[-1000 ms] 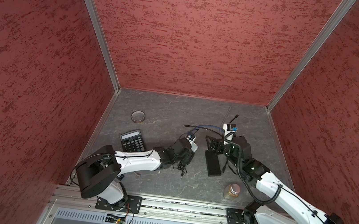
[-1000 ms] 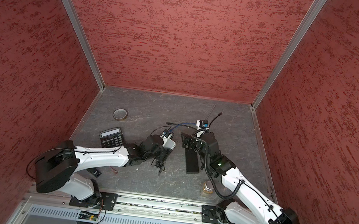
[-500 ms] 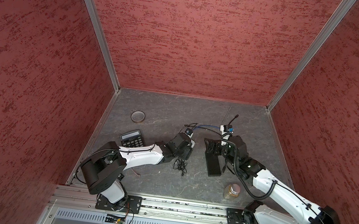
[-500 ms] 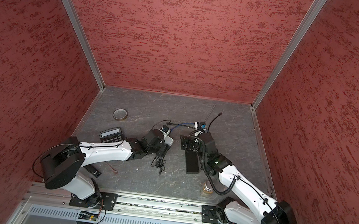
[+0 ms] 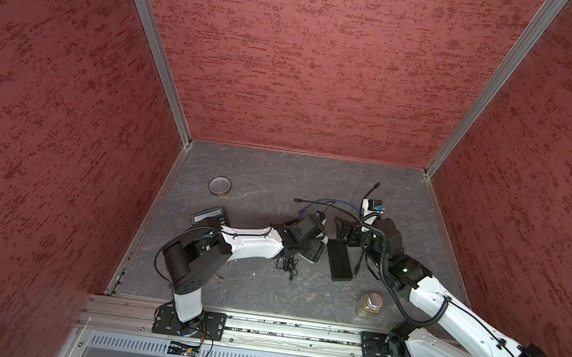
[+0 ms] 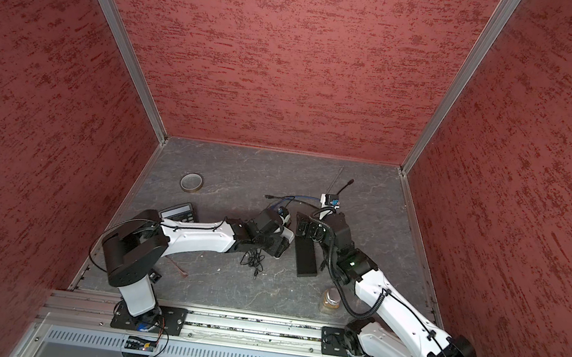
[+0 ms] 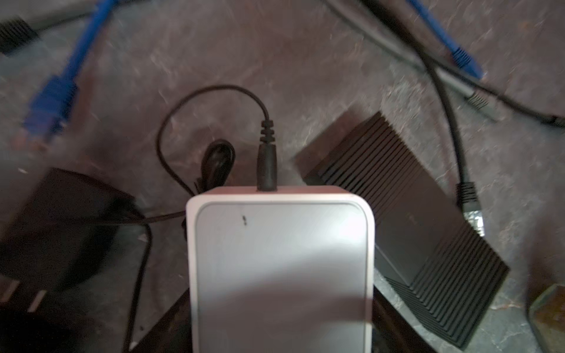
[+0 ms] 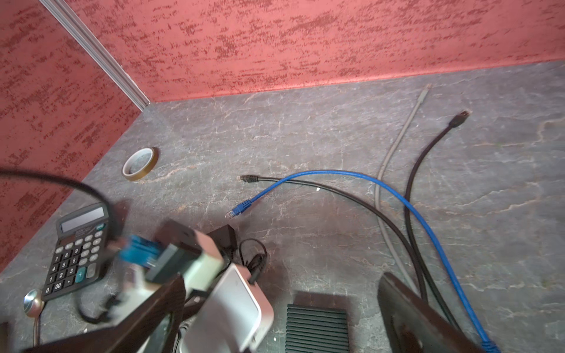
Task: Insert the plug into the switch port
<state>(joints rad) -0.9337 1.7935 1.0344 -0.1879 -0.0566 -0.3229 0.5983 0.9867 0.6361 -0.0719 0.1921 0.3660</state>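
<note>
Stretched low from the rail at lower left toward frame centre in both top views: left arm point(image 5: 250, 243), white forearm nearly level, wrist tipped down toward the floor. Reaching in from lower right: right arm point(image 5: 446, 314), elbow raised, forearm sloping down and leftward, wrist above the far end of the black ribbed box point(image 5: 339, 263), itself lying lengthwise at centre, slightly right of the middle.

Just left of that box, at frame centre: white switch point(image 7: 279, 259), long axis in line with the left gripper's reach, port edge turned away from the wrist. Resting on the floor or lifted clear of it: cannot tell. Standing square out of that far edge: black barrel plug point(image 7: 267, 165), tip apparently seated in the port, long axis continuing the switch's own, thin cord point(image 7: 171, 122) curling off its back end in a loop.

Left gripper point(image 7: 279, 318): clamped on the switch's two long sides, dark fingers point(image 7: 168, 330) showing on either side of the white shell. Right gripper point(image 8: 282, 279): spread wide, empty, touching neither device, fingers point(image 8: 406, 308) framing the switch and the ribbed box in the right wrist view.
</note>
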